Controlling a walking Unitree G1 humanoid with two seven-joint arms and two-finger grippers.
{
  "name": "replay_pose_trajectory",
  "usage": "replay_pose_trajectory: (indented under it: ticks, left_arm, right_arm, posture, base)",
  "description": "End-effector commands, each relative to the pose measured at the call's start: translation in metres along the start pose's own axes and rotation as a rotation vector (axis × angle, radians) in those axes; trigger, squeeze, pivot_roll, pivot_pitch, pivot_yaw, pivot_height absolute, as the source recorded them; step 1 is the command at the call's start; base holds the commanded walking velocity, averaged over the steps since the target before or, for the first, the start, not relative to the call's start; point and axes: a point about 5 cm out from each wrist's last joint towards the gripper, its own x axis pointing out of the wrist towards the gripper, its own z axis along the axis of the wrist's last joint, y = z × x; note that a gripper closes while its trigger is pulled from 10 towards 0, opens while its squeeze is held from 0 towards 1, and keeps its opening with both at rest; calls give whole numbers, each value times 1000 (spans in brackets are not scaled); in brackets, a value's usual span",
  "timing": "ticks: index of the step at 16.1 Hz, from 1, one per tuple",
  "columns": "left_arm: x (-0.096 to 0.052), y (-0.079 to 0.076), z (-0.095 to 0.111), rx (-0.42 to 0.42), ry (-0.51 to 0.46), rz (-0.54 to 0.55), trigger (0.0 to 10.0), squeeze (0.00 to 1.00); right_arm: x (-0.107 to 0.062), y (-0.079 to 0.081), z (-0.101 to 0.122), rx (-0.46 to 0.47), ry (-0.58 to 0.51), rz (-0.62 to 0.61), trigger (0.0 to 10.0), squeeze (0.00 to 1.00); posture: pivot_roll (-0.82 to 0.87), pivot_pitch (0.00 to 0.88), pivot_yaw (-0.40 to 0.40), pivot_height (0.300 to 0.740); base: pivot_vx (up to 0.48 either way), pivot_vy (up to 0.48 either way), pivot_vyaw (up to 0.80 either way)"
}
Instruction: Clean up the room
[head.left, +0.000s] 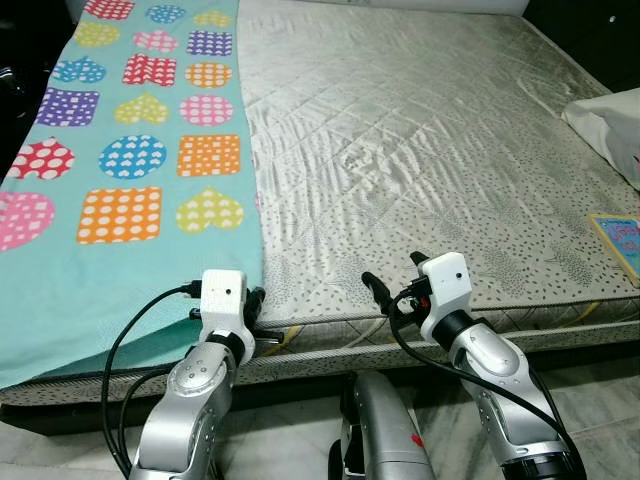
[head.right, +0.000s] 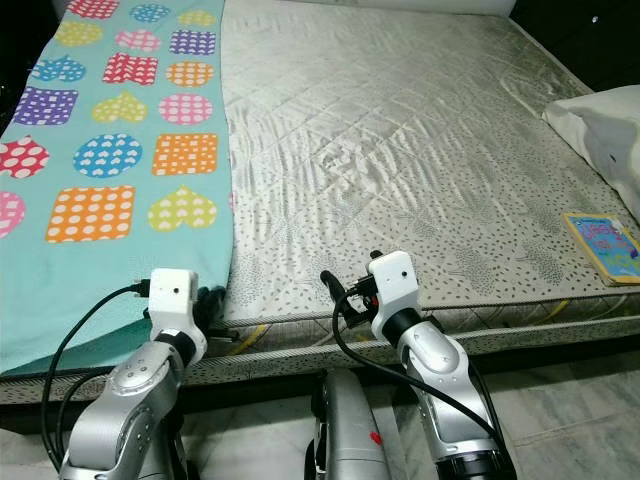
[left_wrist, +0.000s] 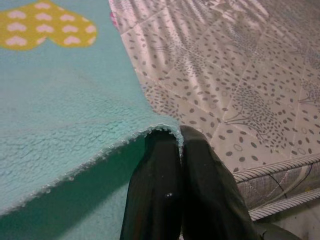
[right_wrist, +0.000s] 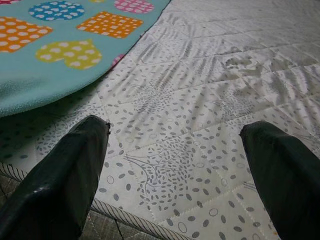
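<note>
Fleece covers the left third of the head views: a turquoise fleece blanket printed with polka-dotted hearts and squares in pink, yellow, orange, purple, blue and red (head.left: 120, 190) lies flat along the left side of the bed, running from the top edge of the frame down to the lower left, where its near end hangs over the bed's front edge. Its right border runs almost straight down the mattress, curving slightly near the bottom. At that lower corner sits the left gripper (left_wrist: 181, 145), its two black fingers (left_wrist: 155, 190) pressed together and pinching the blanket's fuzzy hem; the pinched corner is lifted a little, showing a darker shaded underside. In the left eye view this gripper lies at lower centre-left, at the mattress's front edge.

To the right stretches the bare cream quilted mattress with a grey leaf-and-dot pattern (head.left: 420, 150), wrinkled around the middle. The right gripper (head.left: 392, 270) is at lower centre, just above the front edge of the mattress, its fingers (right_wrist: 65, 170) spread wide apart and holding nothing.

At the far right edge, a small flat picture book with a yellow border (head.right: 603, 246) lies on the mattress, and above it is a white pillow (head.right: 600, 125).
</note>
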Motion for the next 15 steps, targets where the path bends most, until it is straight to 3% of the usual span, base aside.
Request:
replay_pose_trajectory:
  ticks: [1, 8, 9, 10, 11, 15]
  left_arm:
    - [1, -5, -4, 16, 15, -27, 10000, 0]
    - [-1, -8, -8, 14, 31, -56, 10000, 0]
    - [-1, -7, -10, -6, 35, -57, 10000, 604]
    - [-1, -6, -11, -14, 35, -54, 10000, 961]
    - [-1, -6, -12, -17, 40, -55, 10000, 1000]
    - [-2, -11, -15, -7, 65, -93, 10000, 1000]
  right_arm:
    - [-3, -4, 1, -9, 4, -11, 10000, 0]
    - [-3, -5, 0, -11, 5, -12, 10000, 0]
    - [-3, -5, 0, -11, 5, -14, 10000, 0]
    - [-3, -5, 0, -11, 5, -14, 10000, 0]
    - [-2, -5, 0, -10, 5, -14, 10000, 0]
    - [-2, -5, 0, -12, 4, -14, 10000, 0]
  posture:
    - [-86, 138, -95, 556]
    - [-85, 136, -90, 556]
    - [-85, 135, -91, 556]
    - [-85, 134, -91, 556]
    - [-85, 134, -91, 556]
    - [-84, 133, -91, 556]
  base:
    - [0, 0, 0]
    - [0, 0, 0]
    - [0, 0, 0]
    - [0, 0, 0]
    - [0, 0, 0]
    - [0, 0, 0]
